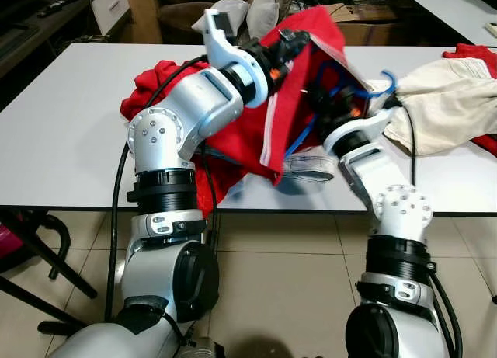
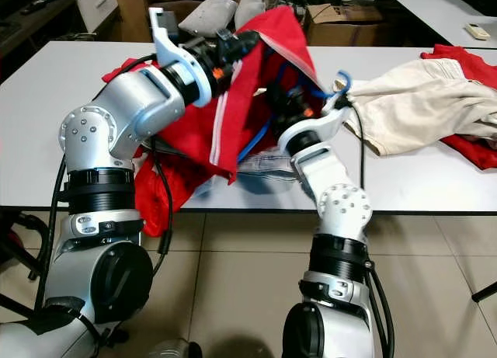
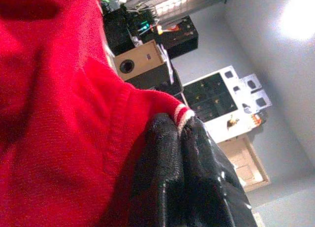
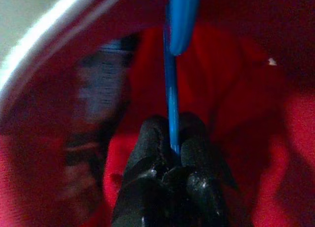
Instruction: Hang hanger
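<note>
While both arms are raised over the white table (image 1: 62,117), a red garment (image 1: 311,39) is held up above its near edge, with more red cloth bunched on the tabletop behind the left arm. A cream garment (image 1: 450,94) is spread just to the right. The garment's white-trimmed hem is pinched by the left gripper (image 3: 179,126), fingers clamped together. The blue hanger (image 4: 172,89) is gripped inside the garment by the right gripper (image 4: 172,138), fingers closed on its thin bar.
</note>
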